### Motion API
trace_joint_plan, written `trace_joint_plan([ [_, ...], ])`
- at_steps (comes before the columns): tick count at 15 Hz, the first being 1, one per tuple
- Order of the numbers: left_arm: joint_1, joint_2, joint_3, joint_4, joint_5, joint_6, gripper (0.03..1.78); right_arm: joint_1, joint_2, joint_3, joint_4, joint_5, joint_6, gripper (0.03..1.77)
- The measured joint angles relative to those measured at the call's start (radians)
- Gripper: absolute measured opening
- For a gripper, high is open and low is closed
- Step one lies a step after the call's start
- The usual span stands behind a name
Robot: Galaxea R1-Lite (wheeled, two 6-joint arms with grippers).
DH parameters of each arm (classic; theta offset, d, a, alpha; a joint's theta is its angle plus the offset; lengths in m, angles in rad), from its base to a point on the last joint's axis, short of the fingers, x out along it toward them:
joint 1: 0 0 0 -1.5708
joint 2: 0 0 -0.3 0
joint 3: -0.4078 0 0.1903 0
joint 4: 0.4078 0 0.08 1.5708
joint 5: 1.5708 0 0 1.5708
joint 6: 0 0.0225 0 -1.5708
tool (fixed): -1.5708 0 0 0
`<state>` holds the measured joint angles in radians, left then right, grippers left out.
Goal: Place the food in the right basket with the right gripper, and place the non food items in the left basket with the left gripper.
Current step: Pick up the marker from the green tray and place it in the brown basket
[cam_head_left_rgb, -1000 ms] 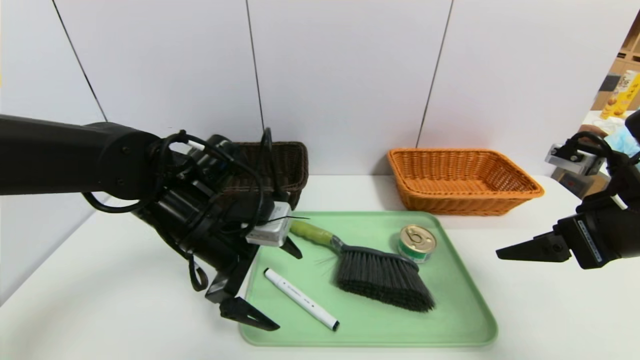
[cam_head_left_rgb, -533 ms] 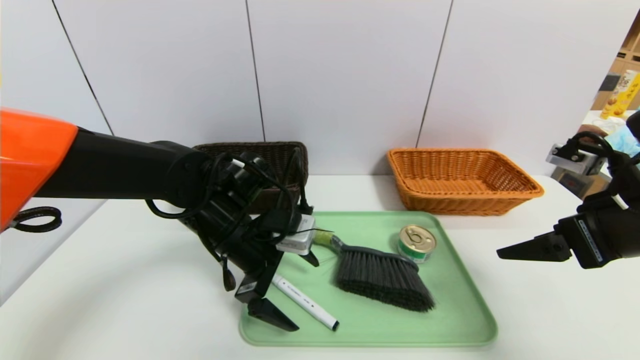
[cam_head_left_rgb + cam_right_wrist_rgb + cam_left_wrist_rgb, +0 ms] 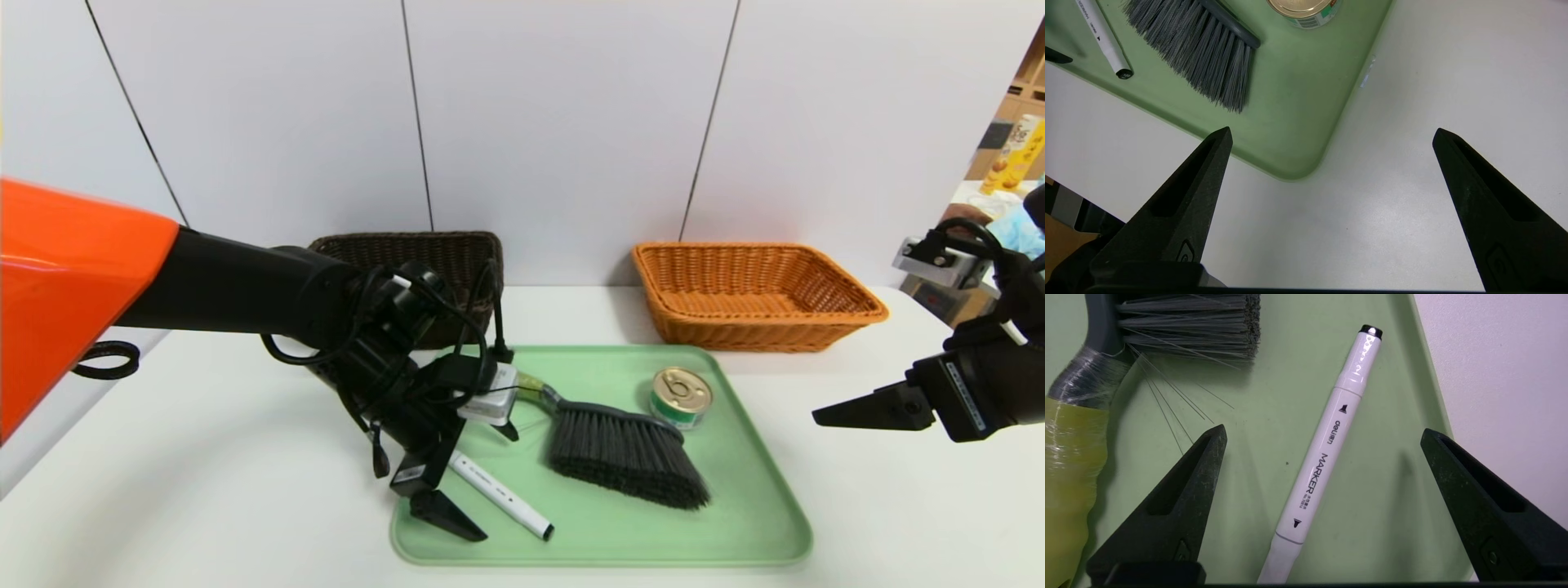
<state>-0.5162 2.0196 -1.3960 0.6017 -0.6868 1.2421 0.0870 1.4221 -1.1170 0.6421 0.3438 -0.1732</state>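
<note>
Slim white marker point(image 3: 500, 494) lay lower centre on green tray point(image 3: 735, 523). Your left gripper point(image 3: 478, 482) straddled it, fingers spread. You needed square centring on barrel before closing. Right gripper point(image 3: 1331, 134) spread, idle.

left hand point(image 3: 488, 478) lowered, spread, right hand point(image 3: 816, 418) spread

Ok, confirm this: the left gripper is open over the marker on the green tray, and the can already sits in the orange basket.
Not quite: the can sits on the green tray, per the head view; the orange basket holds nothing. The left gripper is open over the marker.
</note>
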Motion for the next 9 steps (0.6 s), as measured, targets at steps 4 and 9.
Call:
trace_joint_plan([
  [4,0.000,0.003,-0.007,-0.002,0.079,-0.001,1.69,0.000,-0.006,0.001,0.000,0.000,0.000,1.70],
  [9,-0.005,0.003,-0.013,0.004,0.149,-0.007,1.69,0.000,-0.007,0.002,0.000,0.001,0.000,1.70],
])
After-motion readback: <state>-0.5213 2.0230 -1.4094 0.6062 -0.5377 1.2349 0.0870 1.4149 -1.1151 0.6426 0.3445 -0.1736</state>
